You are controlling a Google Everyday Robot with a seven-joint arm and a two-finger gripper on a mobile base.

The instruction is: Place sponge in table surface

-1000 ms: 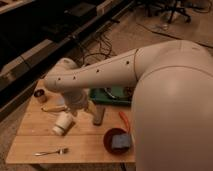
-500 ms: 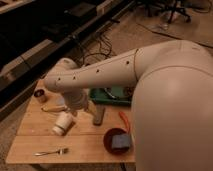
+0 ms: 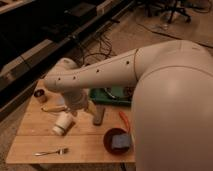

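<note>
We see tool (image 3: 96, 114) spread wide, empty, above table (image 3: 82, 144) middle; sponge (image 3: 120, 141) lies inside red bowl (image 3: 107, 137).

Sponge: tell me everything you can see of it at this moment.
The sponge is a small blue-grey rectangular block, soft-looking, lying flat inside the red bowl. The bowl stands near the front edge of the table surface, right of the fork. Only the bowl touches the sponge, so it is not yet on the wood. The gripper, at the arm's end, is farther left and back near the white cup, well apart from the sponge.
</note>
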